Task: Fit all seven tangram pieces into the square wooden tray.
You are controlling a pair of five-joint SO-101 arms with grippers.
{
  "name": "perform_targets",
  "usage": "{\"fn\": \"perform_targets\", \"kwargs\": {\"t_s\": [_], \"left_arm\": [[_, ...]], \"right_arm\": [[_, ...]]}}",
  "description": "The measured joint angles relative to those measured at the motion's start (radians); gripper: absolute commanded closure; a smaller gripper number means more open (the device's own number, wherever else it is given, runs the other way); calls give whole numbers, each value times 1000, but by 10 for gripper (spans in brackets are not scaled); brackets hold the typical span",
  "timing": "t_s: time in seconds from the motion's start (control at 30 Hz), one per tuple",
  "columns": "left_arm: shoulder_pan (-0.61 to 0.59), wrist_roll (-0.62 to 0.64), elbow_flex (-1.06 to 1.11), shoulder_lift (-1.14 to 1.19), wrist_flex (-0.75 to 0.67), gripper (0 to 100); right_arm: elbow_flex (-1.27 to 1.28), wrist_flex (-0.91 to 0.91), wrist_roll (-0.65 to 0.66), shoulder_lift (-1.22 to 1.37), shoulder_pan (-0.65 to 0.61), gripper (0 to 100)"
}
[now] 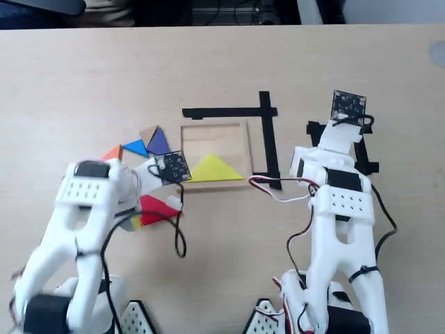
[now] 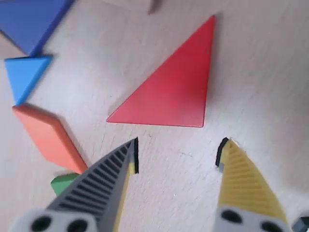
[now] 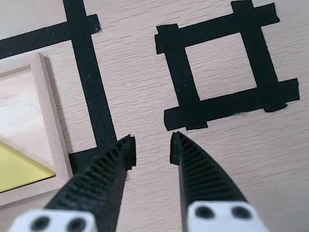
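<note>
1. One piece, the yellow triangle (image 1: 211,169), lies inside the tray (image 1: 247,149), against the tray's near edge. The others are outside it on the surface (image 1: 69,76).
2. We see the red triangle (image 2: 176,87) lying flat just off the tray's near-left corner. It is apart from the loose cluster on the tray's left, where the blue triangle (image 2: 24,77) and the orange piece (image 2: 48,137) lie.
3. Our left claw (image 2: 179,149) is spread and empty, with its tips low over bare wood.
4. The relation that matters is that the red triangle lies straight ahead of the left claw, a little beyond the tips and not yet between them.
5. The triangle's short edge faces the claw and runs roughly parallel to the line between the two tips. Its long edge slants away toward the far corner.
6. That short edge looks about as wide as the gap between the tips. We judge the claw needs to go forward and probably straddle a narrower part, or tip up a corner.
7. Our right claw (image 3: 152,140) is parted only a little and holds nothing. It hangs on the tray's other side, over the black tape (image 3: 89,82).
8. The left arm is clearly the nearer one to the red triangle, so we judge this pick to be its job.
</note>
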Motion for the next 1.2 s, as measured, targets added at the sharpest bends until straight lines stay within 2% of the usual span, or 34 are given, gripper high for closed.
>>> {"fn": "perform_targets", "kwargs": {"t_s": [0.23,0.37,0.47,0.53,0.67,0.8,0.87,0.97,1.2], "left_arm": [[5,101,-365,457,132,721],[-14,164,-437,497,135,722],[-57,176,-448,497,135,722],[-81,192,-448,497,135,722],[-130,305,-448,497,91,760],[-167,476,-430,497,-15,988],[-167,528,-397,497,-35,930],[-163,559,-374,497,-46,974],[-163,806,-373,497,-46,970]], "right_arm": [[0,0,0,0,0,861],[0,0,0,0,0,874],[0,0,0,0,-2,988],[0,0,26,0,-35,971],[12,23,144,0,-135,987],[12,81,308,0,-288,988],[12,106,399,0,-377,988],[12,114,476,0,-503,988],[12,115,506,2,-749,988]]}}
